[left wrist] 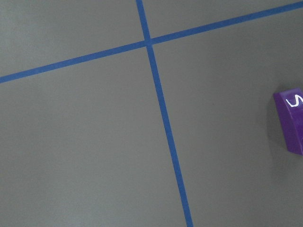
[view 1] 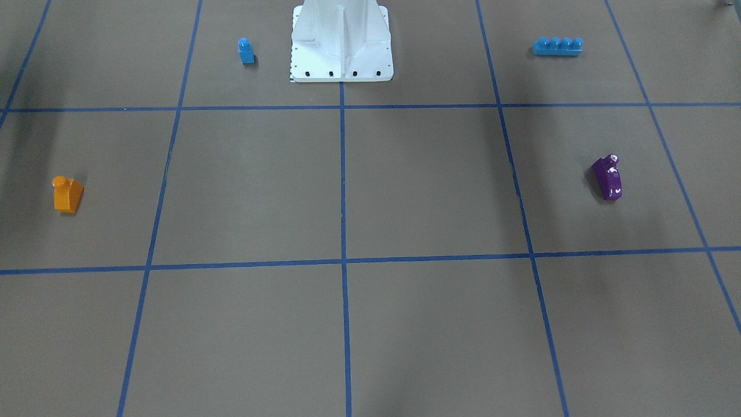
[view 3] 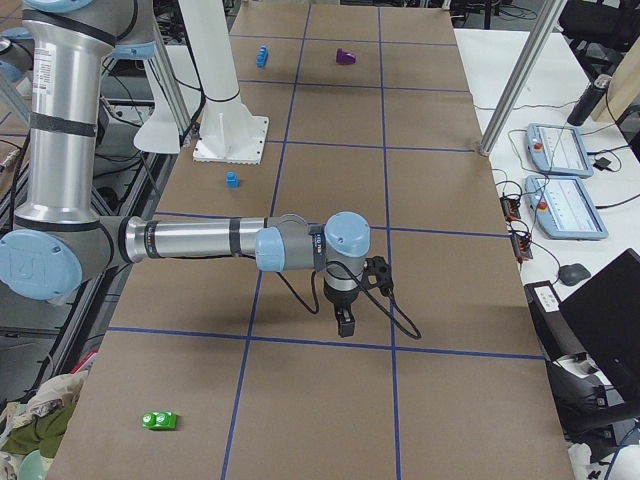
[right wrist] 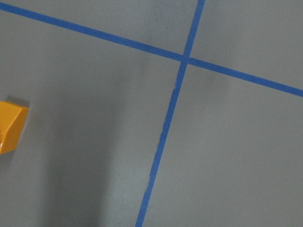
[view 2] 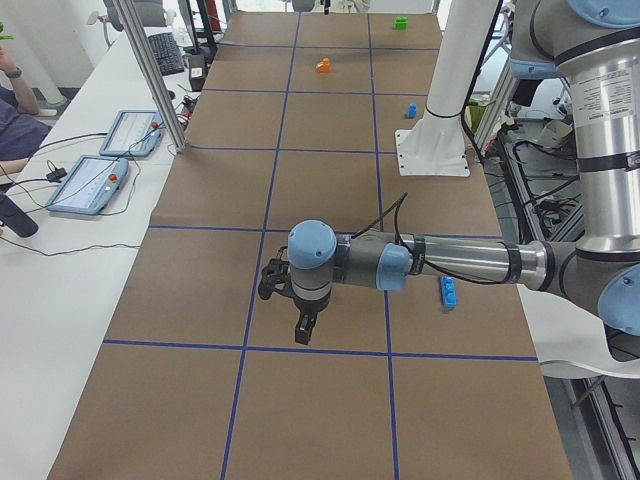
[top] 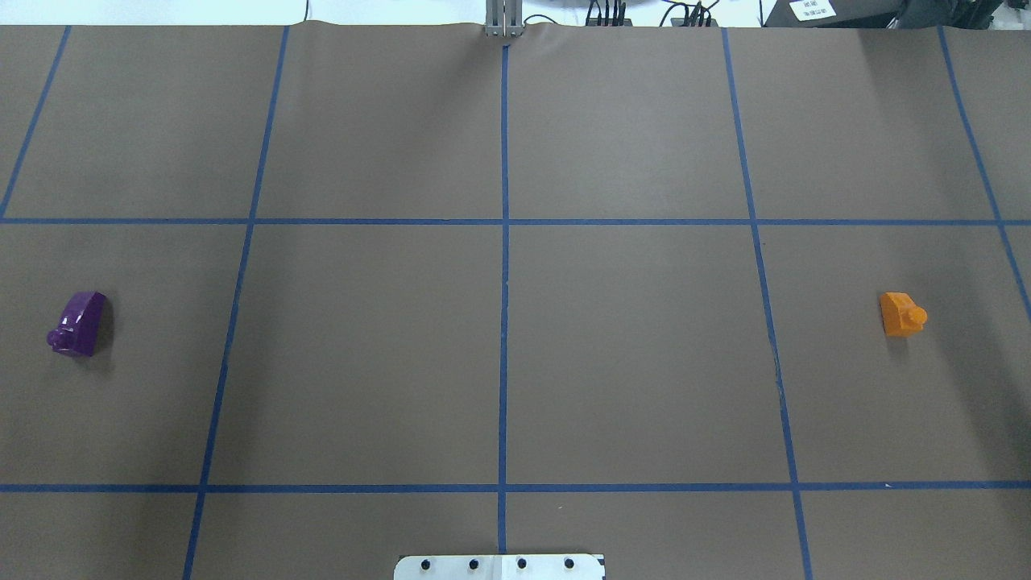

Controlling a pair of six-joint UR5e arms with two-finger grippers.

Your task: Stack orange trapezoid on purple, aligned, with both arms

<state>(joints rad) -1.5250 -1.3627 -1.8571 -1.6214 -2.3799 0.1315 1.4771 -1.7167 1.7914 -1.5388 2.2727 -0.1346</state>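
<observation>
The orange trapezoid (top: 900,314) stands stud up on the table's right side; it also shows in the front view (view 1: 68,194) and at the left edge of the right wrist view (right wrist: 10,125). The purple block (top: 79,324) lies on the left side, seen too in the front view (view 1: 607,177) and at the right edge of the left wrist view (left wrist: 291,120). My left gripper (view 2: 300,328) and right gripper (view 3: 345,322) point down above the table, each near its block. They show only in the side views, so I cannot tell if they are open or shut.
A blue single-stud block (view 1: 246,51) stands beside the white pedestal (view 1: 341,40). A long blue four-stud brick (view 1: 557,46) lies on the other side. A green block (view 3: 160,420) lies near the table's right end. Blue tape lines grid the brown table.
</observation>
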